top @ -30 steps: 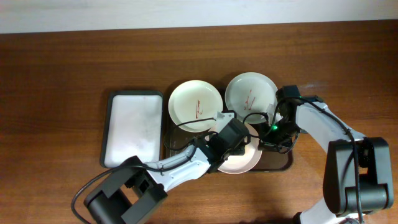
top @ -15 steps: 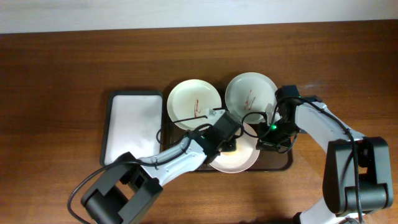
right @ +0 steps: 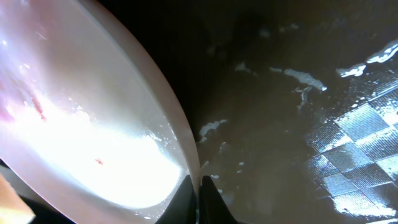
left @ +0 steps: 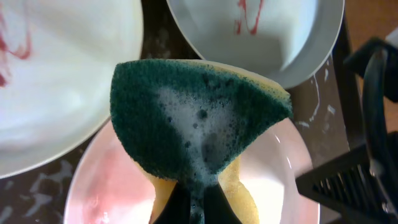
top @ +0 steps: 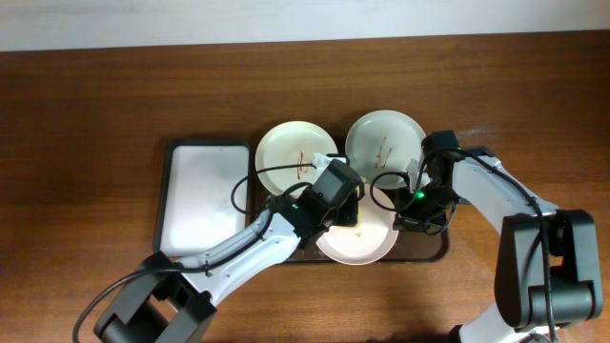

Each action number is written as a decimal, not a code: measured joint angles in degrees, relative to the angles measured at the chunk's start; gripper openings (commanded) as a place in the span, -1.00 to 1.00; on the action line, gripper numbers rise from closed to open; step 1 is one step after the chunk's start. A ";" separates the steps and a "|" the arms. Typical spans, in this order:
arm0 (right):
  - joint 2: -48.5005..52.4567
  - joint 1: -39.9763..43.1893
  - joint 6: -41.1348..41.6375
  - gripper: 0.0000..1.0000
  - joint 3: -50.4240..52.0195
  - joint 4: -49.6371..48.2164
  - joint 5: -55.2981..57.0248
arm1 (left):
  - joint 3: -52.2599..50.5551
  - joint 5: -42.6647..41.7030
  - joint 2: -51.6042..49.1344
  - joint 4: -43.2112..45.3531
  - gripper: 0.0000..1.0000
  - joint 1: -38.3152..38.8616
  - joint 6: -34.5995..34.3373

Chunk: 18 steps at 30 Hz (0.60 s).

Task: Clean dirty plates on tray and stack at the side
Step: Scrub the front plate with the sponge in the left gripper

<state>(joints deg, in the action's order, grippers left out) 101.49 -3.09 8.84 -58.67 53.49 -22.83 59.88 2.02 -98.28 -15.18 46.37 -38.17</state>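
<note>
Status, by judgement: early. Nothing stacked at the side yet; all three plates on the dark tray [top: 434, 252].

- In hand: near plate [top: 367, 246], at the tray's near edge, wet and pinkish, a few red flecks on it in the right wrist view. Scrubbing apparently not finished.
- Waiting: cream plate [top: 291, 152] and pale green plate [top: 386, 141], side by side at the tray's far edge, each with a red smear at centre.
- Fingers of the left gripper [left: 196, 202]: clamped tight on a sponge [left: 199, 118], green scouring face toward the camera and patched with foam, yellow body beneath, over the far part of the near plate.
- Fingers of the right gripper [right: 198, 186]: almost together, pinching the near plate's rim, probably to steady it.
- Just left of the dark tray: white tray [top: 205, 195].
- Left to do: finish one plate, wash two, stack three.

By view:
- Overhead only: whole layout, both arms, both trays; sponge hidden under the left wrist.
- Left wrist only: sponge, foam, smears up close.
- Right wrist only: rim pinch, foam streaks on the tray floor.
</note>
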 measured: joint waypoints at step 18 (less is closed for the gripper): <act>0.04 0.00 0.00 -0.92 0.00 0.00 0.24 | 0.42 0.55 -6.45 -0.02 -1.00 6.03 -4.39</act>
<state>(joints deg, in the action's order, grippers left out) 101.54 -3.09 8.84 -58.67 53.49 -22.59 60.29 2.57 -104.73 -15.20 52.40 -42.57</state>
